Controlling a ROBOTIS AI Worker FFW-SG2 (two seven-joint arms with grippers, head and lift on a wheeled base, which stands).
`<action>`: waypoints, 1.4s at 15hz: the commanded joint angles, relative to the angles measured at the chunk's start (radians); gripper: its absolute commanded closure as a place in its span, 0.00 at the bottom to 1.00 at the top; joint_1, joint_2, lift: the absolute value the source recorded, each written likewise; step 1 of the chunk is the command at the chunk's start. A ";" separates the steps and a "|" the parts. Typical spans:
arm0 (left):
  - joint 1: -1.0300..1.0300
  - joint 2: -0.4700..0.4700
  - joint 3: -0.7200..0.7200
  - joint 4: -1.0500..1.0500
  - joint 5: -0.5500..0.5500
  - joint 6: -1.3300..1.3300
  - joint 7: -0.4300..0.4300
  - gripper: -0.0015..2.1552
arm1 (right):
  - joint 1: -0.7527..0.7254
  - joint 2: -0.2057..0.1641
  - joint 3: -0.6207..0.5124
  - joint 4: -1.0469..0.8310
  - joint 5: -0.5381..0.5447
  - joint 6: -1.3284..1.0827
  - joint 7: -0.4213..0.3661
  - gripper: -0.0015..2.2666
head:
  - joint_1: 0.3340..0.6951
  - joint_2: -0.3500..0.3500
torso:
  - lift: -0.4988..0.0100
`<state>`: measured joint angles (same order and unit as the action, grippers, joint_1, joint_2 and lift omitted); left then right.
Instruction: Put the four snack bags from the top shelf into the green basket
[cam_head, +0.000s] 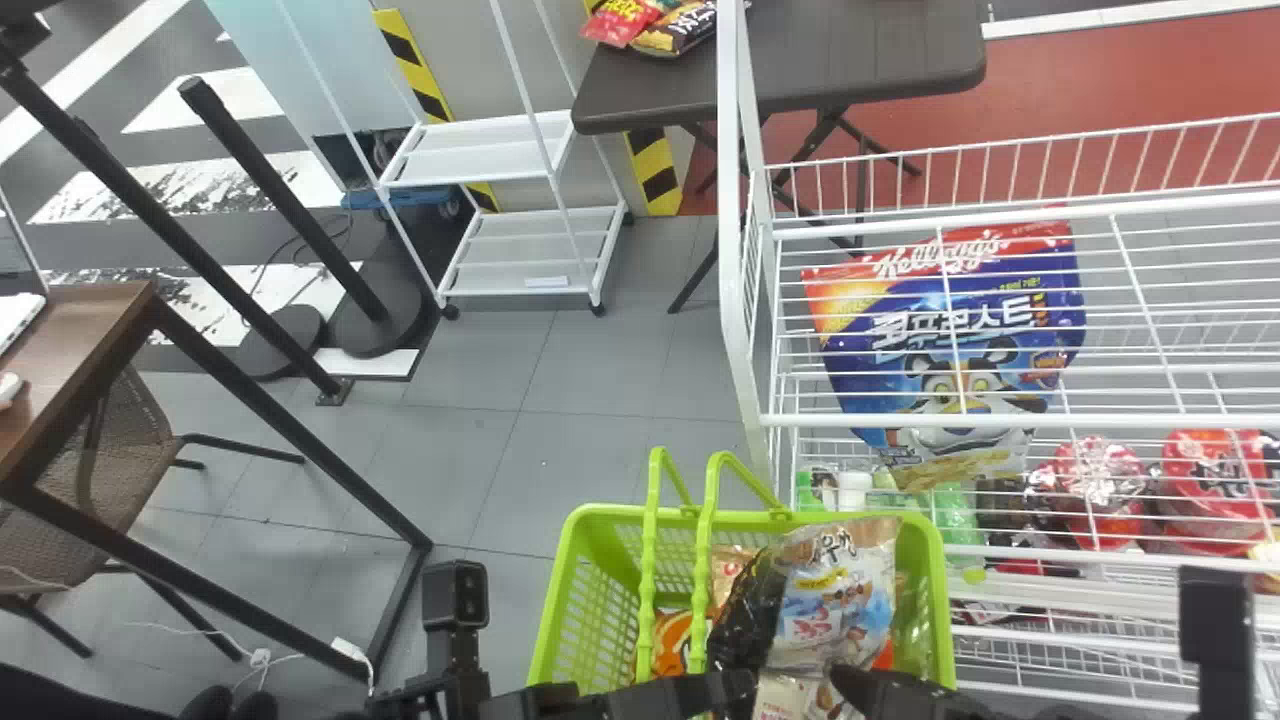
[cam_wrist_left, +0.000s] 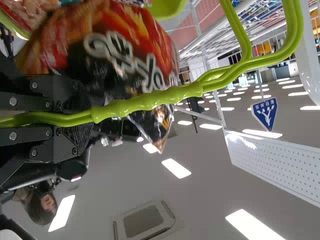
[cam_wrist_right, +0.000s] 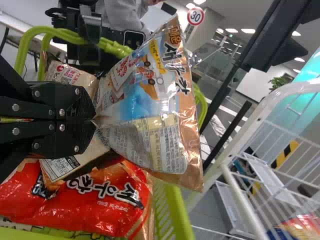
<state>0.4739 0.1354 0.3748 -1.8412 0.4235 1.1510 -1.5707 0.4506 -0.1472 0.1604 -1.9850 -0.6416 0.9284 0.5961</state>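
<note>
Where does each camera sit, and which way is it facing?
Head view: on the head, facing forward and down at the green basket and white rack; both arms enter below.
Left wrist view: on the left wrist, facing past the left gripper and basket handle toward the ceiling.
Right wrist view: on the right wrist, facing the pinched snack bag beyond the right gripper.
Head and right wrist views share that bag.
</note>
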 joint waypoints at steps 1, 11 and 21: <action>-0.003 0.001 -0.011 -0.009 0.003 0.011 -0.010 1.00 | -0.049 0.000 0.028 0.095 -0.023 -0.030 0.024 1.00 | 1.00 1.00 | 0.98; 0.011 0.001 -0.079 -0.053 0.020 0.057 -0.010 1.00 | -0.300 0.049 0.202 0.307 -0.038 0.068 -0.021 0.95 | 1.00 1.00 | 0.98; 0.006 0.004 -0.033 -0.038 0.014 0.054 -0.010 1.00 | -0.064 0.026 -0.154 -0.184 -0.003 0.430 -0.059 0.02 | 1.00 1.00 | 0.98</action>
<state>0.4791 0.1396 0.3309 -1.8817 0.4378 1.2052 -1.5708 0.3660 -0.1211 0.0828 -2.0983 -0.6427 1.2756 0.5334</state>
